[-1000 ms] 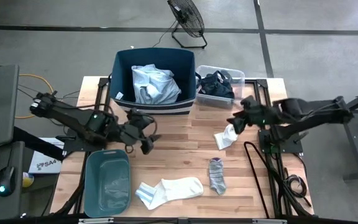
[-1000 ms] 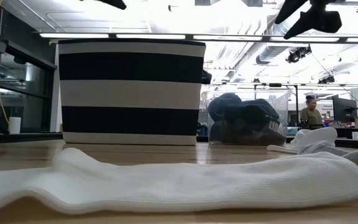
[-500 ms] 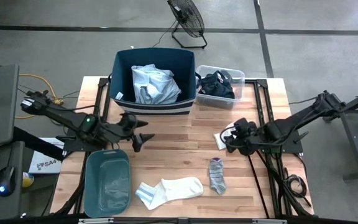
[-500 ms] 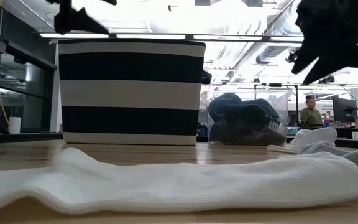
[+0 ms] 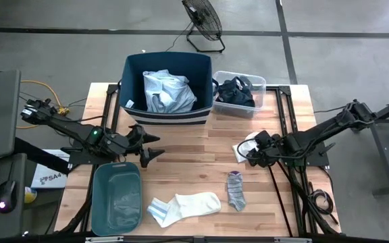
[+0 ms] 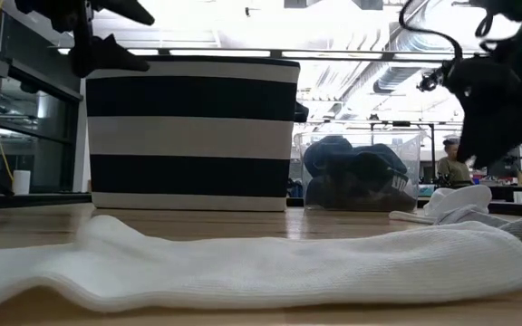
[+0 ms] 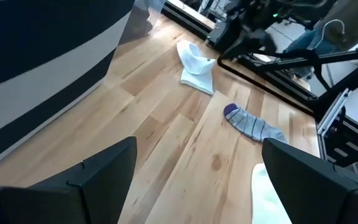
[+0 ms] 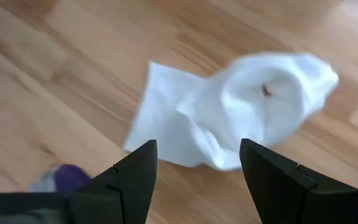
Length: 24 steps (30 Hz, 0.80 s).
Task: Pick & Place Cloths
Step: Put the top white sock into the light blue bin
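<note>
While the right gripper (image 8: 194, 180) hangs partly open above the crumpled white sock (image 8: 235, 115) on the table's right side, it should probably pinch the thicker bunched part; the left gripper (image 5: 152, 147) waits open beside the navy bin (image 5: 130, 81).

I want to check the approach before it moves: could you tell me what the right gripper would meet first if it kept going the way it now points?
Most likely the crumpled white sock. The right gripper has its jaws open, and the sock lies just ahead between them on the wooden table. How far above it the gripper is remains unclear.
</note>
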{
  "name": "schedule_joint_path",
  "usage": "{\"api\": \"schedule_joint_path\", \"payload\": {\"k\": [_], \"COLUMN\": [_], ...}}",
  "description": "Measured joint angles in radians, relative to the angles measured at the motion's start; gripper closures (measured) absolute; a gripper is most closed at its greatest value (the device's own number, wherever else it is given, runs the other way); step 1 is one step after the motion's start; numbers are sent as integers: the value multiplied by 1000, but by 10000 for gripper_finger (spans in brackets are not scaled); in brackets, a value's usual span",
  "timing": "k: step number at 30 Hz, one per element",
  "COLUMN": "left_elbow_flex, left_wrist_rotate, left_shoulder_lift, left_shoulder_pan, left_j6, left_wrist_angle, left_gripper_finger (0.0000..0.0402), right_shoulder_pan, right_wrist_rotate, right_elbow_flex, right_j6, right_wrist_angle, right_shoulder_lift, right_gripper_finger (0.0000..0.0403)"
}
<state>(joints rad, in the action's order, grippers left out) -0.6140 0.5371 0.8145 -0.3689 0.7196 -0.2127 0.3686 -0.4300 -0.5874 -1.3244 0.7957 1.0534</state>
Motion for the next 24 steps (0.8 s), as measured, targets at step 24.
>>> {"api": "schedule_joint_path", "payload": {"k": [24], "left_elbow_flex": [1], "left_wrist_rotate": [23], "left_shoulder_lift": [-347], "left_shoulder_pan": [2], "left_j6": [-124], "left_wrist_angle": [-234], "left_gripper_finger": [62], "right_shoulder_pan": [-216], "right_wrist_rotate": [93], "right_elbow_flex": [69], "right_j6": [105], "right_wrist_angle": [-244], "right_shoulder_lift": [159], "right_gripper_finger": [182]}}
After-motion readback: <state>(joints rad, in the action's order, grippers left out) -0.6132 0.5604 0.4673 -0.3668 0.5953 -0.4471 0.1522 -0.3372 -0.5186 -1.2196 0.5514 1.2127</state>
